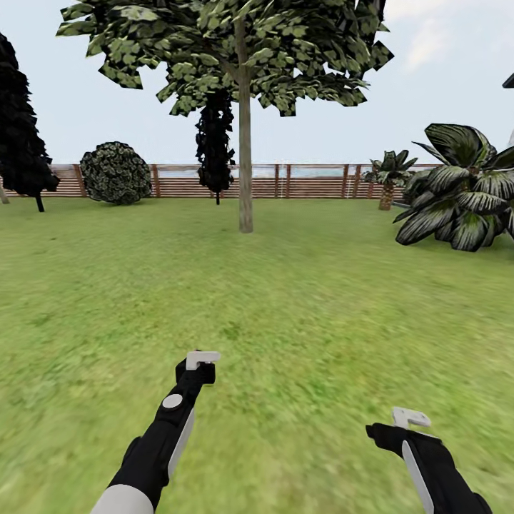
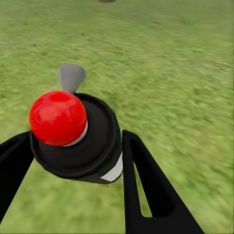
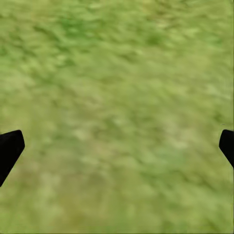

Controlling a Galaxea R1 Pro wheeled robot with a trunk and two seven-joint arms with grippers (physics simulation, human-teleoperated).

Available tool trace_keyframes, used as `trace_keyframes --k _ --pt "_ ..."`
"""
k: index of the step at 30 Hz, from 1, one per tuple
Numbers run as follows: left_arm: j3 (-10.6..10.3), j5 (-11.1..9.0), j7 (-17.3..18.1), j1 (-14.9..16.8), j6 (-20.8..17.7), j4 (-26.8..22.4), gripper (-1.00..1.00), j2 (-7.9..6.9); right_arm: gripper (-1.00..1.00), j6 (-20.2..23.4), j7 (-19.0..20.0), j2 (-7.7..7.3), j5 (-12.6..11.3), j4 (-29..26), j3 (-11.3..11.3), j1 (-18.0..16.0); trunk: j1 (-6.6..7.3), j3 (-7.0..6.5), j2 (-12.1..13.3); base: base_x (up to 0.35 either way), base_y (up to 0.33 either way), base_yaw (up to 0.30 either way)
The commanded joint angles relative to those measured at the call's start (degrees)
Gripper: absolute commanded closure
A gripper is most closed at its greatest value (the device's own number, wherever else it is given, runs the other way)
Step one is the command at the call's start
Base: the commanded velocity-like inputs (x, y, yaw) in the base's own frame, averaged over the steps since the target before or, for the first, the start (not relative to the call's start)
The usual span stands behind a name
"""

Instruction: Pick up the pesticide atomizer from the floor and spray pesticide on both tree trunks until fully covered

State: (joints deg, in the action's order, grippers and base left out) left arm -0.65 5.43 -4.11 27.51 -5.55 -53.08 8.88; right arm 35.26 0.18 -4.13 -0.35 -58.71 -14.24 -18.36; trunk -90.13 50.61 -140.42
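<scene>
Left pincer [image 2: 73, 161] is clamped on the pesticide atomizer [image 2: 80, 139], its two black fingers [image 2: 146, 180] pressed against the dark bottle's sides, red cap facing the wrist camera. Right pincer [image 3: 117, 146] hangs spread wide over the lawn [image 1: 285, 300], holding nothing. Ahead, well apart from both arms, a tree [image 1: 235, 50] stands on the grass, its tree trunk [image 1: 245, 164] straight and bare before the slatted fence [image 1: 300, 182].
</scene>
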Motion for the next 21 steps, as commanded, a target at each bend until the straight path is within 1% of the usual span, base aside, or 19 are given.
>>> trace_keyframes --k 1,21 --pt "0.0 0.0 0.0 0.0 0.0 0.0 1.0 0.0 -1.0 0.0 0.0 0.0 0.0 0.0 0.0 0.0 0.0 0.0 0.0 0.338 0.0 0.0" --pt "0.0 0.0 0.2 0.0 0.0 0.0 1.0 0.0 -1.0 0.0 -0.1 0.0 0.0 0.0 0.0 0.0 0.0 0.0 0.0 0.338 0.0 0.0"
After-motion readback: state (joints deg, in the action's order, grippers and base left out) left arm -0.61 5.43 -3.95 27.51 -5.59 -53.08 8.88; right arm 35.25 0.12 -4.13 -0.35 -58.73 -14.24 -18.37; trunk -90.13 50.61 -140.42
